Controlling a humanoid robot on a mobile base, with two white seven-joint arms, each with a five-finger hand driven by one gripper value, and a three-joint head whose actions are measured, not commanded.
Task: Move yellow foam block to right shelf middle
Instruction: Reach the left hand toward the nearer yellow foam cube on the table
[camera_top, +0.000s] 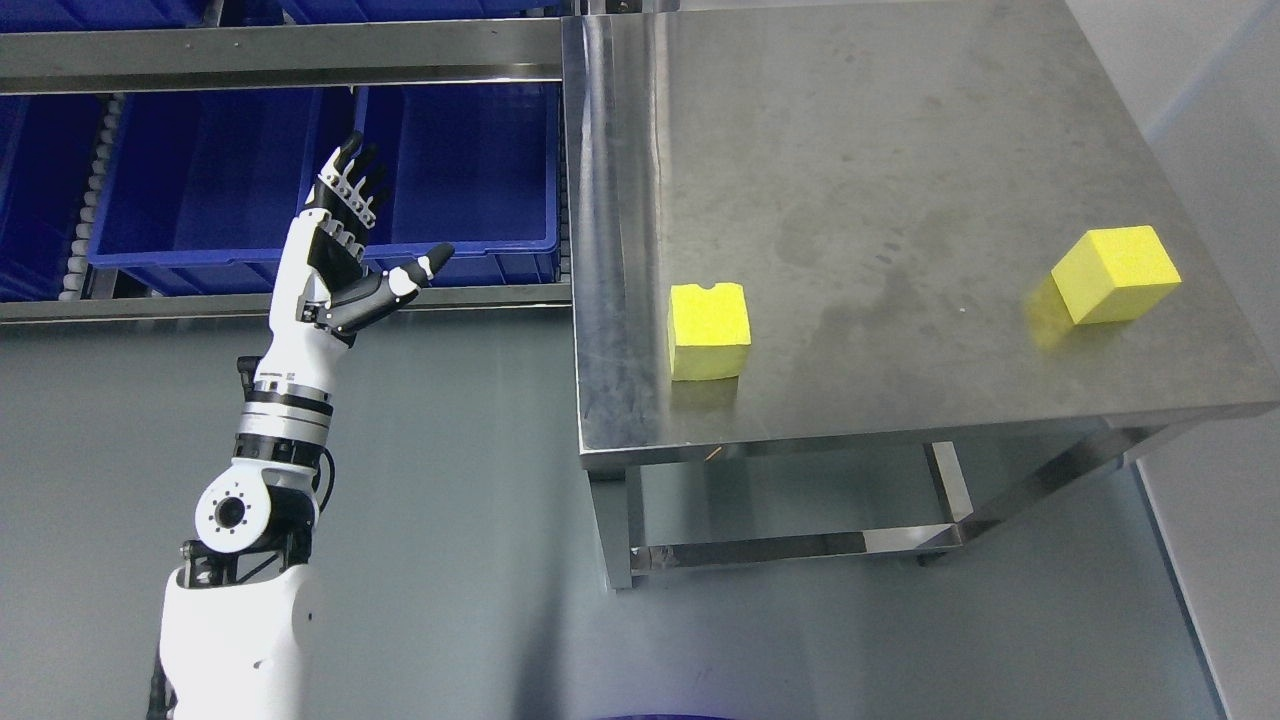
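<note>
Two yellow foam blocks sit on the steel table (900, 150) — a notched block (709, 330) near its left edge, an angled block (1115, 273) far right. The left robot hand (365, 240), fingers spread wide and empty, is raised well left, before blue bins (250, 180).

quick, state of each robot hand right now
Left robot hand: open, fingers spread, holding nothing, raised in front of the blue bins.
Right robot hand: not in view.

A shiny metal table (900, 150) holds two yellow foam blocks. One block (709, 331) sits near the front left edge. The other block (1116, 274) sits far off by the right edge.
</note>
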